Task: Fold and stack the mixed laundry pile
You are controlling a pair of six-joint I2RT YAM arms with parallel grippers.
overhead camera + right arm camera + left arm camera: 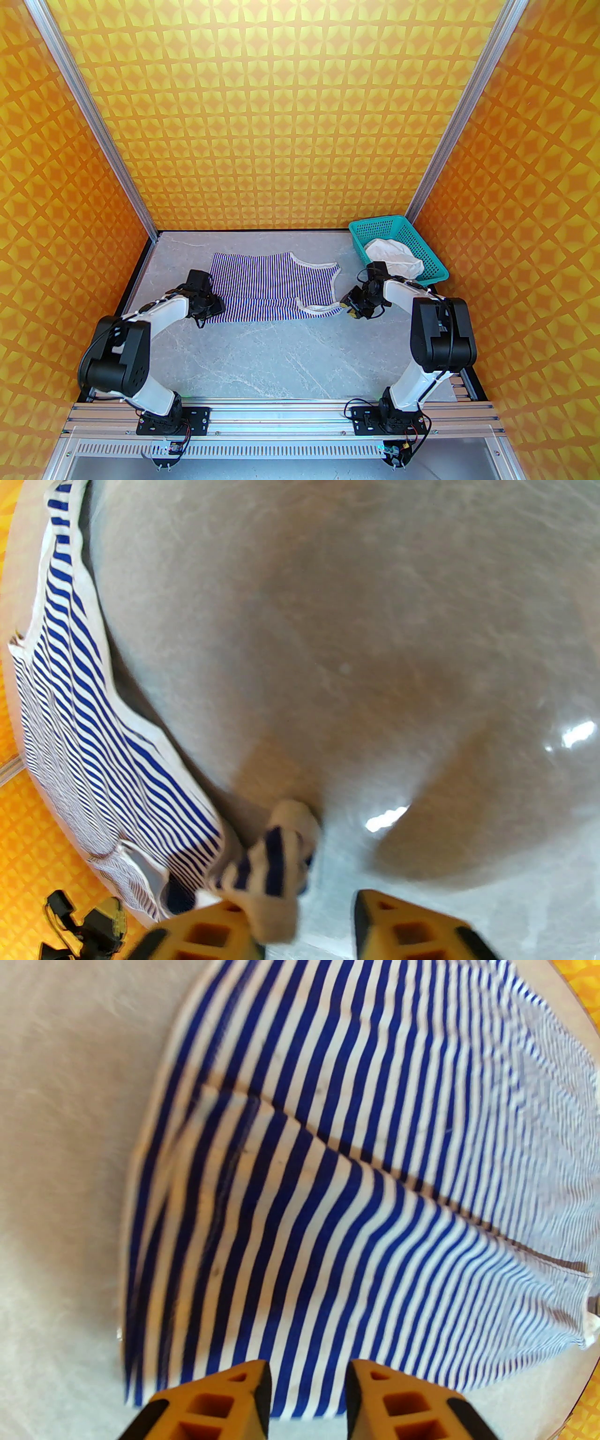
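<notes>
Orange walls with a yellow star pattern [281, 117] close round a grey marbled tabletop [281, 356]. At its far right corner we find a teal perforated plastic basket [377, 221]. In it lies the large plain white wrinkled cloth [393, 258], bunched up and rising to about the rim.

The small blue-white thin-striped garment with whitish trim [272, 286] is out on the table just left of the basket. It is spread flat, its near strip is folded over onto itself, and its straps point right. From above we place the left gripper [213, 307] over the garment's near left corner and the right gripper [349, 307] at the near right strap [323, 309]. At that height we cannot read how either pair of jaws stands.

The wrist cameras settle it. On the left, the yellow-orange fingers [234, 1400] are parted above the cloth, with the garment's near hem showing in the gap. A fold line runs diagonally across the stripes, which read plainly blue and white there.

On the right, the jaws are spread too. The trimmed strap end stands up and leans against one finger without being pinched, and the other finger hangs over bare table
</notes>
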